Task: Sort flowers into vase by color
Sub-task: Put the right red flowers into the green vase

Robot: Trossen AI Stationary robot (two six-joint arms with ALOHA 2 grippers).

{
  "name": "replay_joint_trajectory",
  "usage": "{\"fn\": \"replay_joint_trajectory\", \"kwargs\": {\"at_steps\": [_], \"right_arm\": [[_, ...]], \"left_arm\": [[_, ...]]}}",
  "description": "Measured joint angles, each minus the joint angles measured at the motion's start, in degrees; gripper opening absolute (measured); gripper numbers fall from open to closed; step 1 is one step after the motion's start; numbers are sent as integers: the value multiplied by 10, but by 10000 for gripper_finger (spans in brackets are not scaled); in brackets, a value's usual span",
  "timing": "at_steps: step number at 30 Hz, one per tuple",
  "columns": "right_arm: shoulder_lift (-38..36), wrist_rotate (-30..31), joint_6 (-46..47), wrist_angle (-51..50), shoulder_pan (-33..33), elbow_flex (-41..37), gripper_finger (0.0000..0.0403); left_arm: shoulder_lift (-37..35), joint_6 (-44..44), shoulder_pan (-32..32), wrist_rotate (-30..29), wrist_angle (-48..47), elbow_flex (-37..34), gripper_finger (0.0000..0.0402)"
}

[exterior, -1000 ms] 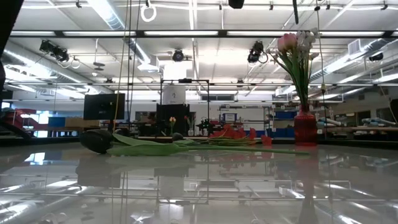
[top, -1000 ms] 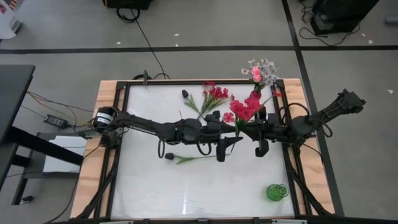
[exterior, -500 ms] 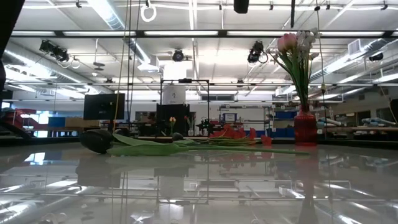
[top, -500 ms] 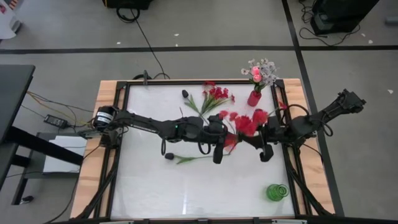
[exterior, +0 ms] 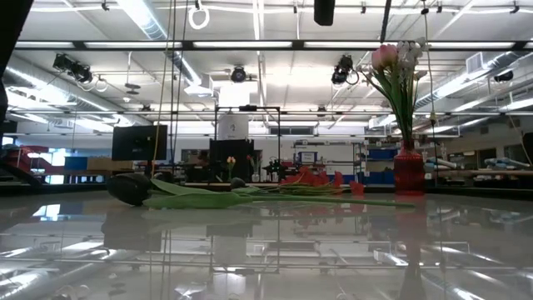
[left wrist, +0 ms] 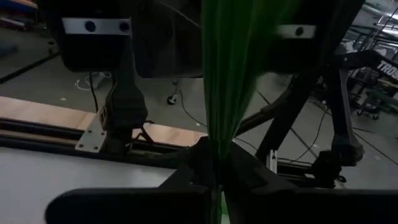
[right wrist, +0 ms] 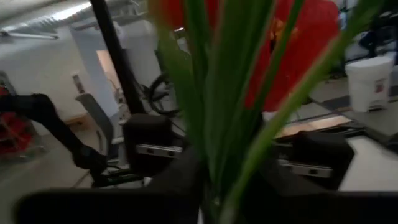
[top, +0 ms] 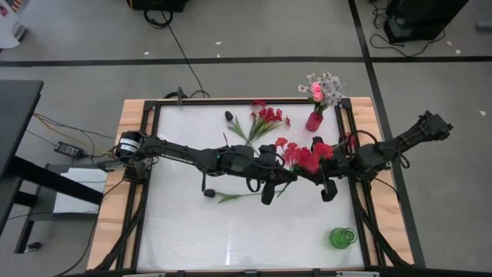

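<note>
Two hands mid-counter (top: 184,231); left hand (top: 270,187) clenched on red spray (top: 306,156) stem; right hand (top: 329,187) grip undeterminable; two vases: red (top: 314,121), green (top: 343,238).

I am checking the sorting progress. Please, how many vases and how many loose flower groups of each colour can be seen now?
Red vase, holding pink and white flowers: 1
Green vase: 1
Red flower bunch lying on the table: 1
Red flower bunch held up between the arms: 1
Dark bud flowers lying on the table: 2
Total: 6
</note>
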Motion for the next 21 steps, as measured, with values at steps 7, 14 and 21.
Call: {"fn": "replay_joint_trajectory", "kwargs": {"at_steps": [7,14,21], "right_arm": [[-1,36,-67,-14,3,1,17],[-2,58,-80,-34,2,0,13],[-2,139,-75,-100,14,0,13]], "left_arm": [[-41,64,-2,6,-38,-1,99],[-122,73,1,13,-175,-1,171],[-238,136,2,-6,-285,-5,169]]}}
